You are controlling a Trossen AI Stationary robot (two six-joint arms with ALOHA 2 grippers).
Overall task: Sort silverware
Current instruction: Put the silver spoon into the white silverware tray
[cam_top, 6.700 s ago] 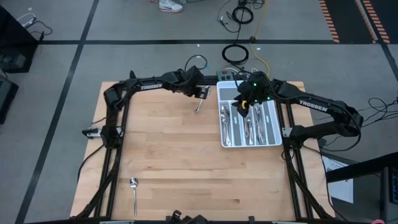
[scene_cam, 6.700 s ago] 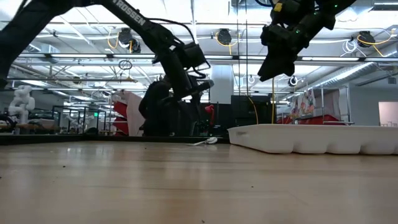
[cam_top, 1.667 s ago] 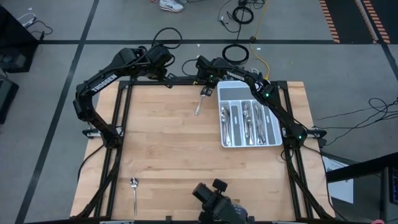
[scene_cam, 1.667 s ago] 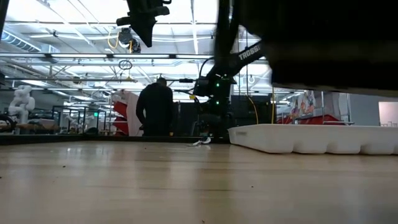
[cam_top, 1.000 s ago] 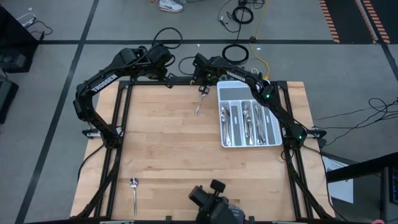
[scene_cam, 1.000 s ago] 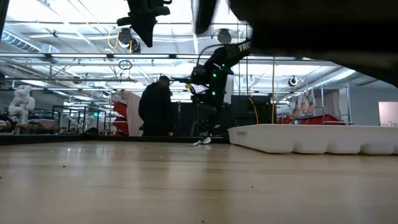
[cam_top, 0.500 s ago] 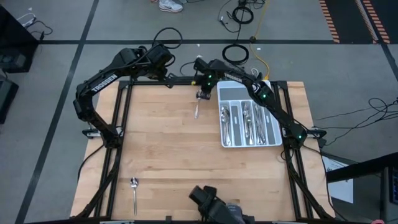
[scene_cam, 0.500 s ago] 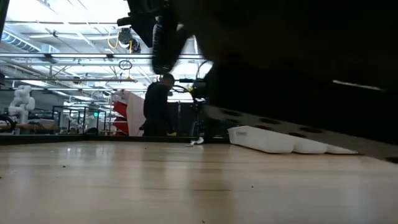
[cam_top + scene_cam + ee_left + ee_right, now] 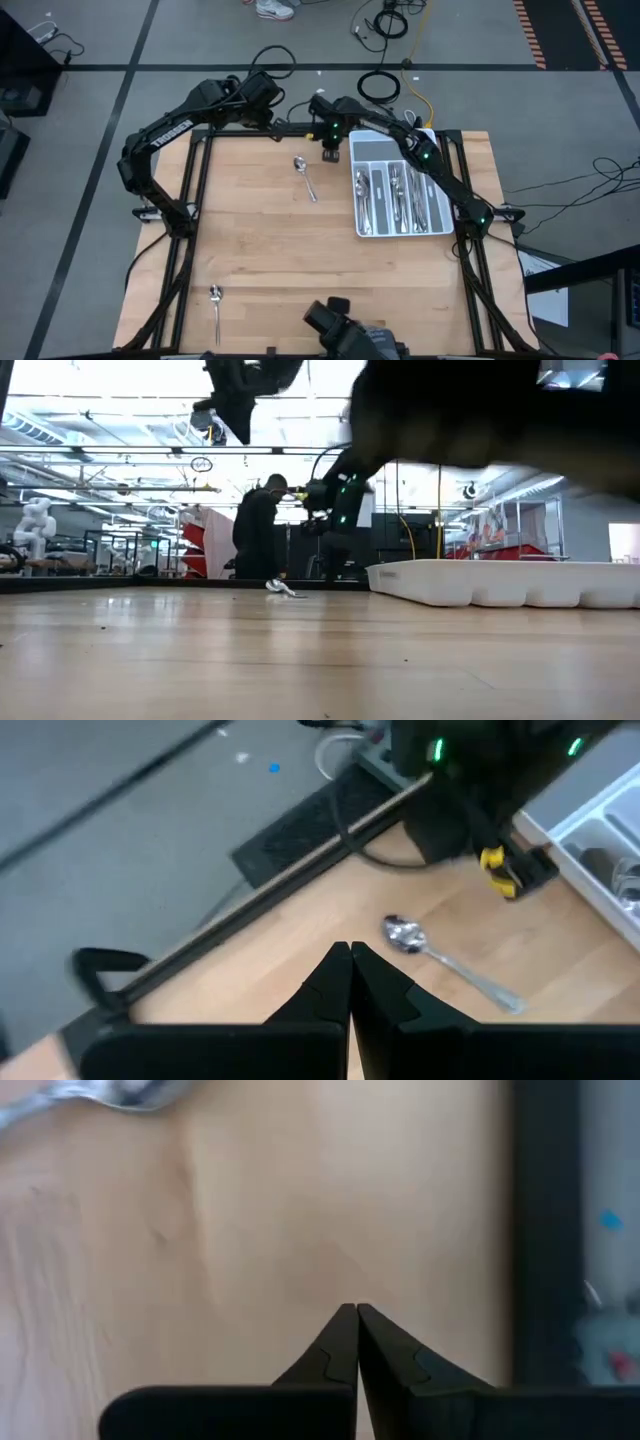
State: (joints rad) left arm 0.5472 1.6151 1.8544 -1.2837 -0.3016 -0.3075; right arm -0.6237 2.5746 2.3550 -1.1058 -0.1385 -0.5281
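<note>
I see my right gripper (image 9: 331,155) clenched empty, a spoon (image 9: 304,176) at its eight o'clock; left gripper (image 9: 350,982) clenched too.

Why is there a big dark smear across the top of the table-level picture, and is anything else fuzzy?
Low view: a dark blurred shape fills the upper right, too close to focus; bright ceiling lights wash out behind it. Right wrist view: the spoon at the edge is smeared. High view: sharp; spoon crisp beside the white tray.

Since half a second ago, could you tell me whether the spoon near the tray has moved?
Yes. In the high view the spoon has slid left, away from the white tray, and swung round.
</note>
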